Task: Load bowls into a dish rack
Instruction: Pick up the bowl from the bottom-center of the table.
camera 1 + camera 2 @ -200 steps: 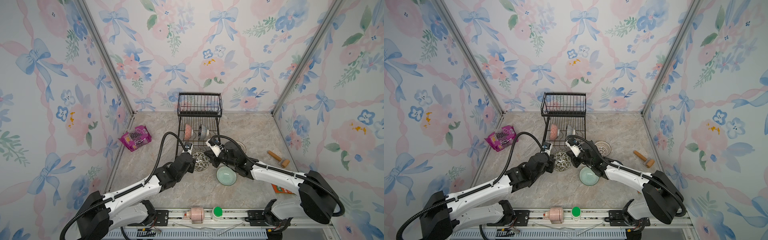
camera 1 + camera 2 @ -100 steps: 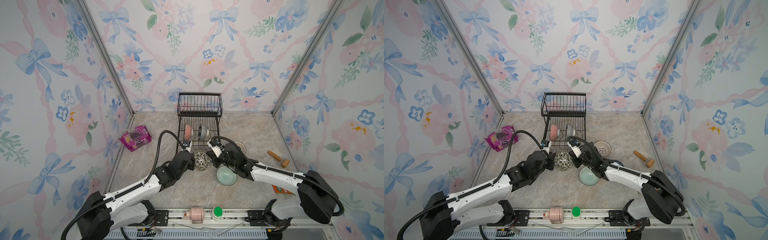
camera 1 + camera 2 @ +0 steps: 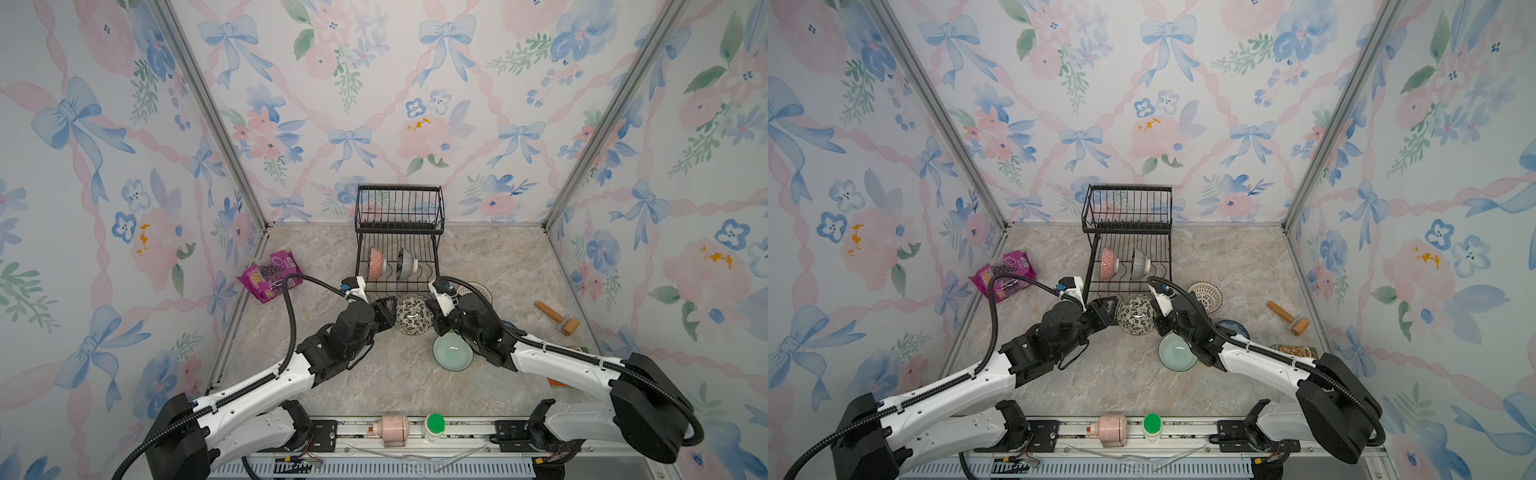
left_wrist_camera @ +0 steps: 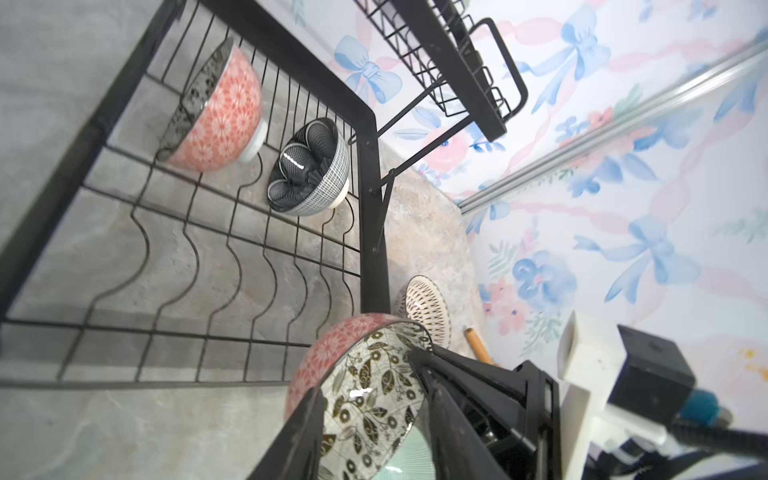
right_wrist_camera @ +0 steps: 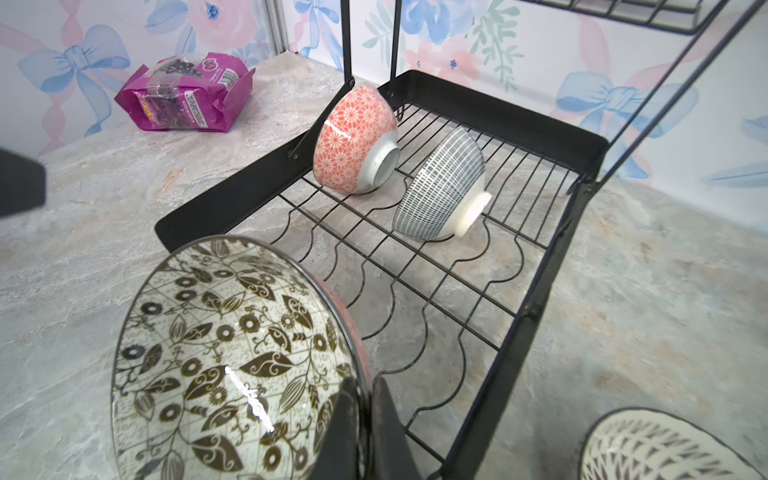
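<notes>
Finding: the right gripper [image 5: 365, 419] is clamped on the rim of the black-and-cream floral bowl [image 3: 411, 313], held tilted just before the slotted tier of the dish rack [image 3: 399, 232]. The left gripper [image 3: 388, 311] stands parted beside the bowl and holds nothing.

We judge a one-edge pinch on glazed ceramic liable to pivot or slip. The bowl could also strike the rack's front rail or the pink-red bowl [image 3: 376, 262] already slotted.

Surface: a hard, marbled grey-beige tabletop [image 3: 316, 257]. Enclosure: bow-and-flower papered walls [image 3: 374, 104], close on three sides.
</notes>
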`<state>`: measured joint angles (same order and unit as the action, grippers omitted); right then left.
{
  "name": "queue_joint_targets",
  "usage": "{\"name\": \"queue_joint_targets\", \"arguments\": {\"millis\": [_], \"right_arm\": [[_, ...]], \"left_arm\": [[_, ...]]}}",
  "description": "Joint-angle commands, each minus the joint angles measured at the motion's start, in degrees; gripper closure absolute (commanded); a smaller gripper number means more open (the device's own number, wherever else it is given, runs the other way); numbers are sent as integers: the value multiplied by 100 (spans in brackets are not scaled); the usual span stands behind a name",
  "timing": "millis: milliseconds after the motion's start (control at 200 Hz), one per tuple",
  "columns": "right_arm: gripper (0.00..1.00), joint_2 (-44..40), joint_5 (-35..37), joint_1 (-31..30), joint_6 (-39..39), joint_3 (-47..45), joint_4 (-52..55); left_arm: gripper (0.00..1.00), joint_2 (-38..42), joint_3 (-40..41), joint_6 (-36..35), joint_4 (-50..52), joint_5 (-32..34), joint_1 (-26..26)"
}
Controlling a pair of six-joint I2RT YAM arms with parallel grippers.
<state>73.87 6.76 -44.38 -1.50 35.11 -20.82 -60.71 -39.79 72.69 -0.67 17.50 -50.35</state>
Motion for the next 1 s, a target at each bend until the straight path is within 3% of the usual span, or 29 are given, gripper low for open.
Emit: {"name": "queue_joint_targets", "arguments": {"millis": [0, 190, 275, 440, 670, 990], "right_arm": [[100, -213, 451, -127, -75, -186, -742], [100, -256, 986, -323, 275, -453, -1244], [100, -283, 1204, -441, 502, -619, -1587], [100, -407, 1413, -578, 691, -816, -1965], [100, -540, 1459, -660, 829, -919, -2069], [100, -423, 1376, -682, 847, -838, -1996]], "left_arm": [[50, -379, -666, 2595, 696, 11, -212], [48, -795, -1262, 4291, 1239, 713, -850], [49, -1006, -1261, 5154, 1397, 595, -879], [54, -1417, -1316, 5941, 1431, 645, -898], [54, -1480, -1371, 6092, 1302, 1387, -911], [56, -1546, -1491, 5800, 935, 1647, -933]]}}
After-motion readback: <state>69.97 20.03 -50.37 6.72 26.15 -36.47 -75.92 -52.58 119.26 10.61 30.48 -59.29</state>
